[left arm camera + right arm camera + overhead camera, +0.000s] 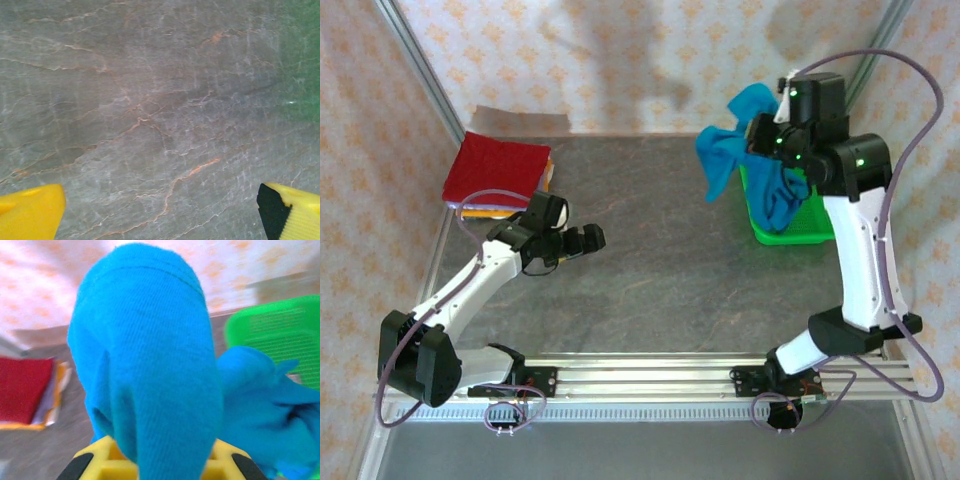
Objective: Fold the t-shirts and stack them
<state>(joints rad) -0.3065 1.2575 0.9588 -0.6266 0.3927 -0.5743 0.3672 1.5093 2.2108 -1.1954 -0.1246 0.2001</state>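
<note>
My right gripper [761,137] is raised at the back right and shut on the teal-blue t-shirt [722,152]. The shirt hangs bunched from it, with its lower part trailing into the green basket [802,226]. In the right wrist view the teal t-shirt [145,355] rises from between the yellow fingers [100,462] and hides the jaws. A folded dark red t-shirt [496,168] tops a stack at the back left, with orange and yellow edges [488,211] showing beneath it. My left gripper [584,240] hovers open over the bare table, its yellow fingertips [31,212] far apart.
The green mesh basket [280,332] stands at the right side of the grey marble table [650,270]. Patterned walls close off the back and sides. A metal rail [650,375] with both arm bases runs along the near edge.
</note>
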